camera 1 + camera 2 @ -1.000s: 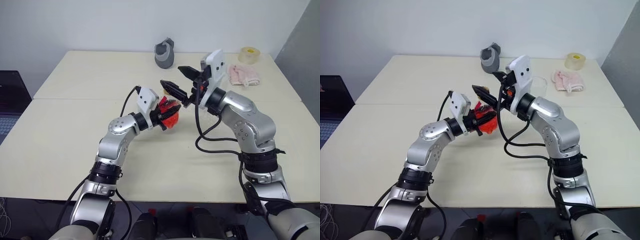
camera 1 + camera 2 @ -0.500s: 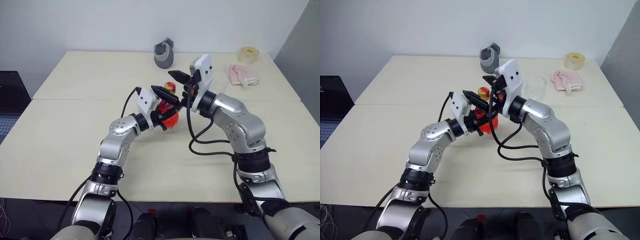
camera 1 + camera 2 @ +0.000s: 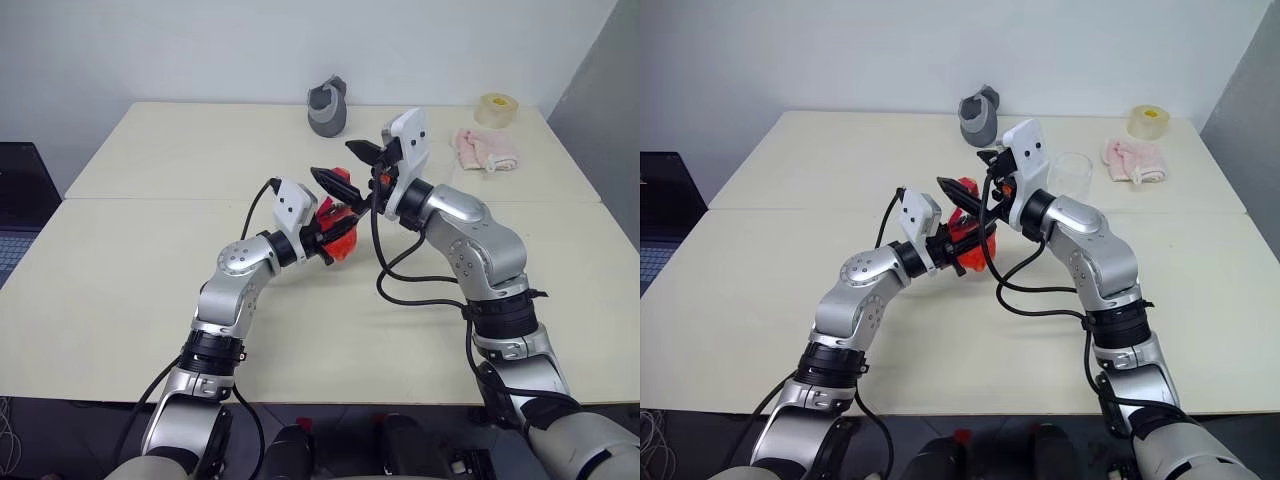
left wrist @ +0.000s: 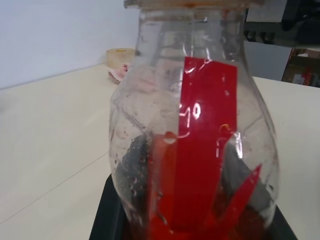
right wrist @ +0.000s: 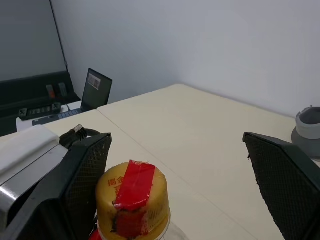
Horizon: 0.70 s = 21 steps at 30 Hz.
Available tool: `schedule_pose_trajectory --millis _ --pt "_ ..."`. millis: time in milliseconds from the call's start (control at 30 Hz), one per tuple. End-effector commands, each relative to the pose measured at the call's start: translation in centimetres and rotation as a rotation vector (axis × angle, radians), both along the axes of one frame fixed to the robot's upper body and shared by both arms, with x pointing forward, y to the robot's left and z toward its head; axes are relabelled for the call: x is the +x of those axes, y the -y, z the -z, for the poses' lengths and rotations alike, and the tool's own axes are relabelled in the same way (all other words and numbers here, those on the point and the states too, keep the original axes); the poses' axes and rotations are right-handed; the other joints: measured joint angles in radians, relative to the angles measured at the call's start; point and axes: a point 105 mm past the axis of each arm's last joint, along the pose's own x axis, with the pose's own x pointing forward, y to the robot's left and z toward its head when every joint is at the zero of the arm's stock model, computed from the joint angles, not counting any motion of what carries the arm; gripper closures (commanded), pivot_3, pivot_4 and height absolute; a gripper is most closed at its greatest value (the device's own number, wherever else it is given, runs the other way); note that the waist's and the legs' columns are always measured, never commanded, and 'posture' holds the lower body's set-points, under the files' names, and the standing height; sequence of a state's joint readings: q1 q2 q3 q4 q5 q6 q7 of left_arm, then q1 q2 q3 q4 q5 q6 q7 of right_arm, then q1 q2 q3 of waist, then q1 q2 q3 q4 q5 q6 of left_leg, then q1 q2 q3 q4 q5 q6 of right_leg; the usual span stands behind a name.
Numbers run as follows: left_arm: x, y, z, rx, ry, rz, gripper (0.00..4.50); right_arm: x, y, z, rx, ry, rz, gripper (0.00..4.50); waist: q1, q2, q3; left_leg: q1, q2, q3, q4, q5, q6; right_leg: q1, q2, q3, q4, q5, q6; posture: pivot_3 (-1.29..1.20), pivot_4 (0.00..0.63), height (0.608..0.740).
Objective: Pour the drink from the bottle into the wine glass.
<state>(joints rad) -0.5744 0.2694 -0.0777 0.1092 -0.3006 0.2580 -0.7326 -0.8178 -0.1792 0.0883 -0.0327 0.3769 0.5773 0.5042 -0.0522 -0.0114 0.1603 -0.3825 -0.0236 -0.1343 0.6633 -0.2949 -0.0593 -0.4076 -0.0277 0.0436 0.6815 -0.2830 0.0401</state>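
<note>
So the left claw is clamped tight on the bottle, holding it above the middle of the table. Thin, slick plastic, probably squishy, so grab the body low. The right claw, just at its 12 o'clock, is spread wide around the yellow cap, not touching yet. The wine glass waits at 2 o'clock.

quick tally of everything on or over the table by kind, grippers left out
Clear plastic bottle with red label and yellow cap: 1
Clear wine glass: 1
Grey cap-like item: 1
Pink cloth: 1
Yellowish tape roll: 1
Total: 5
</note>
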Motion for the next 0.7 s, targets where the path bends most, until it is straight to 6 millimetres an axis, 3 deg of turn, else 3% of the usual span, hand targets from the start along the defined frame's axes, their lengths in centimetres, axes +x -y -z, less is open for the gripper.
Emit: schedule_pose_trajectory --millis 33,300,533,700 --pt "-0.6 0.1 -2.1 -0.036 0.073 0.022 3.47 -0.5 0.3 -2.3 0.040 0.072 -0.005 0.00 0.000 0.000 0.000 0.000 0.000 0.000 0.000 0.000 0.000 0.000 0.000 0.000 0.000 0.000 0.000 0.00 0.150 0.740" --pt "-0.5 0.0 -2.4 -0.026 0.080 0.012 3.47 -0.9 0.3 -2.1 0.001 0.100 -0.016 0.00 0.000 0.000 0.000 0.000 0.000 0.000 0.000 0.000 0.000 0.000 0.000 0.000 0.000 0.000 0.000 0.00 0.150 0.740" --pt "-0.5 -0.9 -2.2 -0.013 0.076 -0.006 3.47 -1.8 4.1 -2.6 -0.088 0.126 -0.021 0.00 0.001 0.000 0.000 0.000 0.000 0.000 0.000 0.000 0.000 0.000 0.000 0.000 0.000 0.000 0.000 0.00 0.150 0.740" --pt "-0.4 -1.0 -2.3 -0.013 0.076 -0.011 3.47 -2.8 5.4 -2.9 -0.125 0.114 -0.062 0.00 0.001 0.000 0.000 0.000 0.000 0.000 0.000 0.000 0.000 0.000 0.000 0.000 0.000 0.000 0.000 0.00 0.150 0.740"
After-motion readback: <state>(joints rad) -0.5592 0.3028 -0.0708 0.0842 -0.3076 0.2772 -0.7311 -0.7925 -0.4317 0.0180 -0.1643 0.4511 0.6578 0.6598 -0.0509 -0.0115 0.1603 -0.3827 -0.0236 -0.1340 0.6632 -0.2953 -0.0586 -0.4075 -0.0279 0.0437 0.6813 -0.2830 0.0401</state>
